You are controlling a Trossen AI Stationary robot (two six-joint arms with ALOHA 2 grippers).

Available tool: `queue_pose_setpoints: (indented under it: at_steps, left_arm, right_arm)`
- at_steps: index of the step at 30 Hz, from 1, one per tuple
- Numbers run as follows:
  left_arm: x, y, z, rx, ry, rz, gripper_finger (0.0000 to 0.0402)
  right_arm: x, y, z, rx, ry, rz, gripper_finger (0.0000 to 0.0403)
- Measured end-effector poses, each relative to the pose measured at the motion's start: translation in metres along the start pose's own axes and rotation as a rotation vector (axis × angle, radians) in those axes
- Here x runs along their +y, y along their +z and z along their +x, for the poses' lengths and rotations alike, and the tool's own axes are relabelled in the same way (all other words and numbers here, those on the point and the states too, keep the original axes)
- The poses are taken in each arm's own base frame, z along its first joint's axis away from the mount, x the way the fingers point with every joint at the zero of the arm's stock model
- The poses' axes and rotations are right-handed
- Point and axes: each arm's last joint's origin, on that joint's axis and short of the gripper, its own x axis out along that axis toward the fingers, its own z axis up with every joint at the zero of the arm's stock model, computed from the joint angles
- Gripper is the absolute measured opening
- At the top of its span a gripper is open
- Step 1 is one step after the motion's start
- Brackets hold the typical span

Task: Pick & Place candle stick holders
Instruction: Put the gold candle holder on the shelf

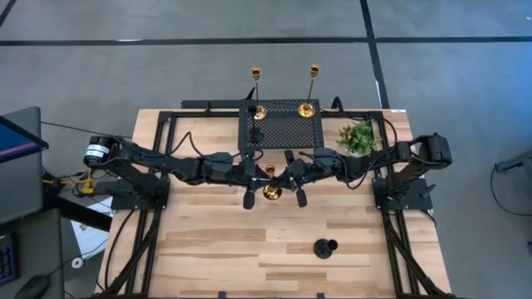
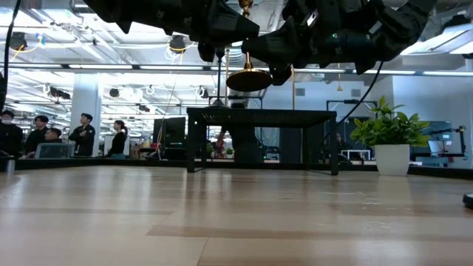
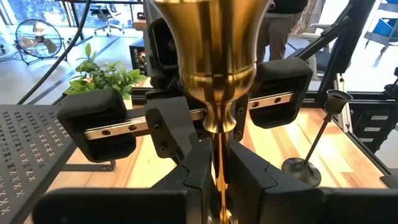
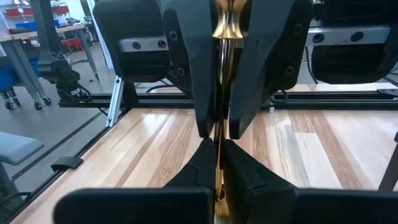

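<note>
Nearest the front edge of the counter (image 1: pixel 249 249), lying alone and well apart from both arms: one short matte black candlestick holder (image 1: pixel 325 247). At mid-counter, held clear above the wood: a shiny gold candlestick holder (image 1: pixel 271 184), thin stem clamped from both sides, round base hanging in the air in the low view. Left pincer (image 1: pixel 249 184) closed narrow on that stem. Right pincer (image 1: pixel 293 183) likewise closed narrow on the same stem, facing the left one. Just behind, on the black mesh rack (image 1: pixel 281 133): a second short black holder (image 1: pixel 253 121) at its left part, then two tall thin-stemmed gold holders (image 1: pixel 257 93) and (image 1: pixel 310 90) along its far edge. Beside the rack to the right: a small green plant (image 1: pixel 358 137).
</note>
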Motion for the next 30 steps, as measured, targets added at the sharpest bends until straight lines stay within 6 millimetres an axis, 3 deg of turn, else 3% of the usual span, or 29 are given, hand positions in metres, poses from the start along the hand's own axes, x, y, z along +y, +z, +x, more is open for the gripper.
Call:
queue_pose_setpoints:
  at_steps: [11, 17, 23, 30]
  left_arm:
    - [0.000, 0.000, 0.000, -0.001, 0.007, 0.007, 0.0088]
    - [0.001, 0.003, -0.003, -0.004, 0.023, 0.007, 0.0126]
    - [0.003, 0.024, -0.032, 0.005, 0.025, 0.033, 0.0140]
    - [0.003, 0.038, -0.063, 0.039, 0.013, -0.001, 0.0123]
  right_arm:
    - [-0.002, 0.000, -0.005, 0.021, -0.004, -0.012, 0.0000]
    - [0.002, 0.006, -0.023, -0.007, -0.017, -0.030, 0.0000]
    - [0.001, 0.008, -0.043, -0.009, -0.074, -0.043, 0.0000]
    - [-0.009, 0.014, -0.056, -0.043, -0.182, -0.076, 0.0000]
